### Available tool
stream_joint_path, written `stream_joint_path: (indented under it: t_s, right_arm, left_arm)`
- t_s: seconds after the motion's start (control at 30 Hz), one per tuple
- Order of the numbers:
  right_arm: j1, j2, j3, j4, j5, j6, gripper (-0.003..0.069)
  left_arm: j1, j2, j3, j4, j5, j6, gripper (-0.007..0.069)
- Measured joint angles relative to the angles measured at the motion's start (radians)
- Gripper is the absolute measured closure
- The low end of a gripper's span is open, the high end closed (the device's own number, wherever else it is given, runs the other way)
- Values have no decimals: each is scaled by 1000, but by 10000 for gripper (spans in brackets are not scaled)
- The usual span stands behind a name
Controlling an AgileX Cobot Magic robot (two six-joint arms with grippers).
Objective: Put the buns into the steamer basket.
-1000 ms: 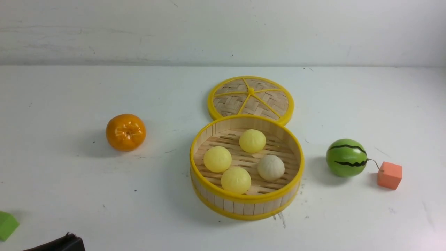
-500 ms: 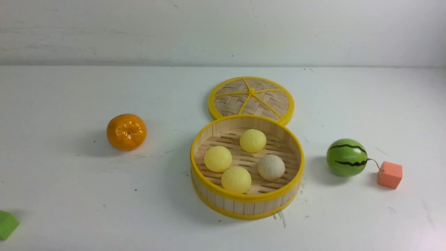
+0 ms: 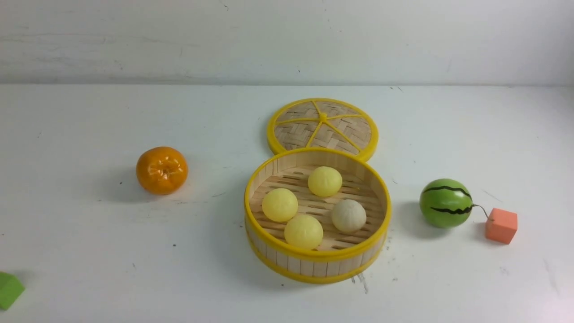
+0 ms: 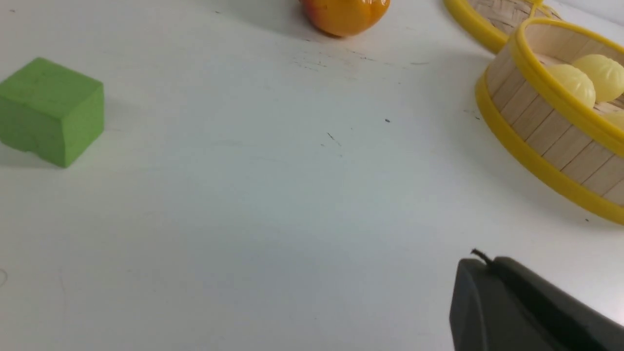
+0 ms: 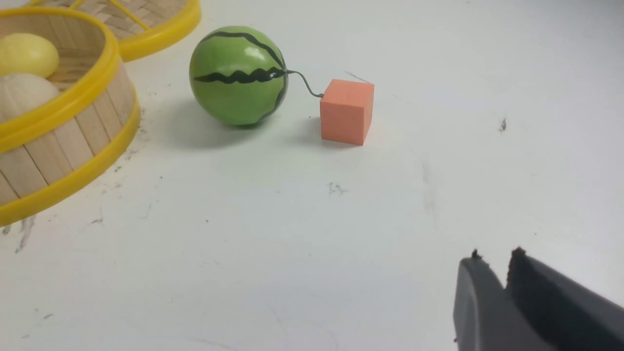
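Steamer basket [image 3: 317, 264], loaded: four buns [image 3: 303, 231] on its slatted floor, mid-bench.
Task judged complete; none left outside. Left hand [image 4: 480, 263] pressed together, empty; right hand [image 5: 492, 265] slightly parted, empty. Lid [image 3: 323, 125] lies behind.

Watermelon ball [image 5: 237, 75] beside orange cube [image 5: 346, 111]; steamer basket [image 5: 73, 141] near; right tool [image 5: 496, 278] slightly parted.

Green block [image 3: 9, 290]: cut by front view's left edge. Lid [image 3: 323, 125]: near edge hidden behind steamer basket [image 3: 314, 264].
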State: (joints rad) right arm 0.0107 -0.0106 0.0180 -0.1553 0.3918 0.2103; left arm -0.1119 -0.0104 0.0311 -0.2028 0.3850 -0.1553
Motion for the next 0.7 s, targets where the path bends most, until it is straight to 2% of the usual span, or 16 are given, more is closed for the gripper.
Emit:
stream_joint_path:
  t_s: [0.7]
  right_arm:
    - [0, 0, 0, 0, 0, 4, 534]
  left_arm:
    - [0, 0, 0, -1, -1, 0, 638]
